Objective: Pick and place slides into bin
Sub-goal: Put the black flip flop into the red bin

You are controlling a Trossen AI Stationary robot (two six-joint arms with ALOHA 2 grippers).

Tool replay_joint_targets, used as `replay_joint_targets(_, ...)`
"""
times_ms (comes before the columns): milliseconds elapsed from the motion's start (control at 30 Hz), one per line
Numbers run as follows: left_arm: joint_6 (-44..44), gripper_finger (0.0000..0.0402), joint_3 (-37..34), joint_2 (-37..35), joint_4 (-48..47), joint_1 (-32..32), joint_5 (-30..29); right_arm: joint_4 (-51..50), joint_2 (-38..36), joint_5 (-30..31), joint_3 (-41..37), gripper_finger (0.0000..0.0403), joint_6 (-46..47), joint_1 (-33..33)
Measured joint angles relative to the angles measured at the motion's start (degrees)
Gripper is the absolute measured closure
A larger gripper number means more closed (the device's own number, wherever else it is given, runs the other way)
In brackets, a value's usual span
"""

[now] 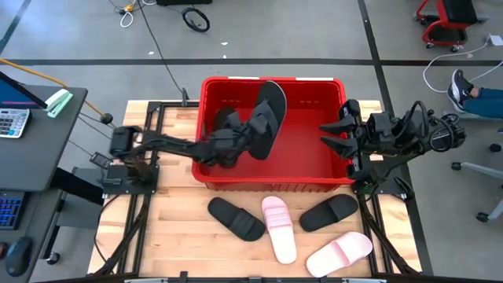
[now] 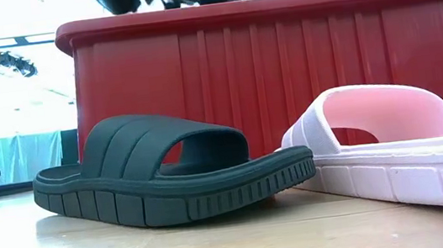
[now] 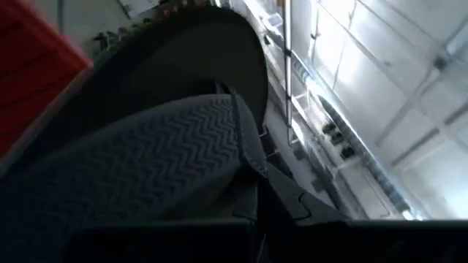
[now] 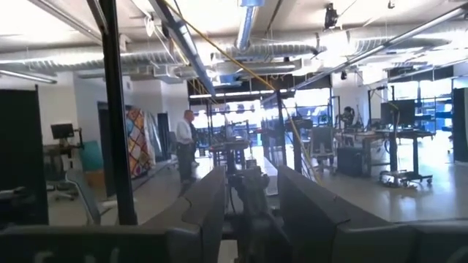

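The red bin stands at the table's far middle. My left gripper reaches over it from the left, shut on a black slide that stands tilted on edge above the bin's floor. Its ribbed strap and sole fill the left wrist view. My right gripper is open and empty over the bin's right part. Two black slides and two pink slides lie soles down on the table in front of the bin. My left gripper holds the black slide on its strap side, coming level from the table's left. The fingers themselves are hidden by the slide and the gripper body. The slide is lifted clear, tilted on edge, with its toe end toward the bin's far wall.
The bin's front wall rises close behind the black slide and the pink slide in the low view. A desk with a calculator stands left of the table. A person's foot shows at the far right.
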Motion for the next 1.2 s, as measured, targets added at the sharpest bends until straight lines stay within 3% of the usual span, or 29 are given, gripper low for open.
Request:
replay_joint_targets(267, -15.6, 0.0396, 4.1, 9.2, -5.2, 4.4, -1.8, -5.4, -0.3, 0.0, 0.0, 0.027, 4.7, 0.0)
replay_joint_targets(633, -35.5, 0.0394, 4.6, 10.0, -30.5, 7.6, -1.8, -9.9, -1.0, -0.1, 0.0, 0.027, 11.7, 0.1)
replay_joint_targets(800, -35.4, 0.0382, 4.6, 10.0, -32.7, 9.4, -1.9, -10.0, -1.0, -0.1, 0.0, 0.027, 11.7, 0.1)
replay_joint_targets(1033, -27.2, 0.038, 4.6, 10.0, -34.2, 12.7, -1.6, -12.0, -1.0, -0.6, 0.0, 0.027, 11.6, 0.1)
replay_joint_targets(1200, -30.8, 0.0351, 4.6, 10.0, -40.3, 14.4, 5.3, -14.3, -1.0, -0.5, 0.0, 0.027, 11.6, 0.1)
